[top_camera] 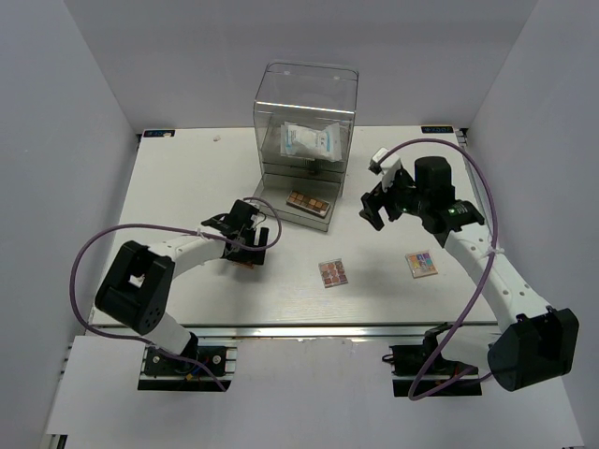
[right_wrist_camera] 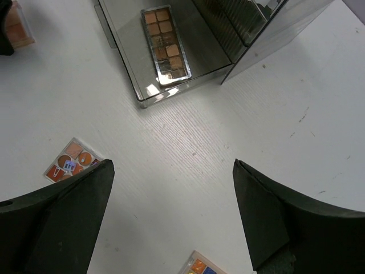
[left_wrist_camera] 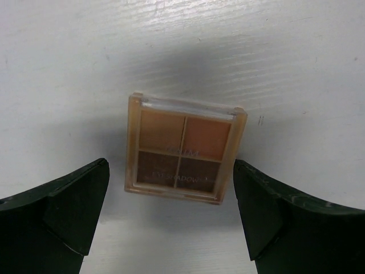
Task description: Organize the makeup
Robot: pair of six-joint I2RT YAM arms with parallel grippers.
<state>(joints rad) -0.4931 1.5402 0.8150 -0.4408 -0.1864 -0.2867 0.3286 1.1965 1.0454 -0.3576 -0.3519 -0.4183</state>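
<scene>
A brown four-pan eyeshadow palette lies flat on the white table, and my left gripper hangs open just above it, one finger on each side and neither touching it. From above, that left gripper covers most of the palette. A long narrow palette rests in the pulled-out drawer. Inside the clear box lies a white blue-printed packet. A pinkish palette and a multicoloured one lie on the table. My right gripper hovers open and holds nothing.
The clear acrylic drawer box stands at the back centre, its bottom drawer pulled out toward me. White walls close in the table on the left, right and back.
</scene>
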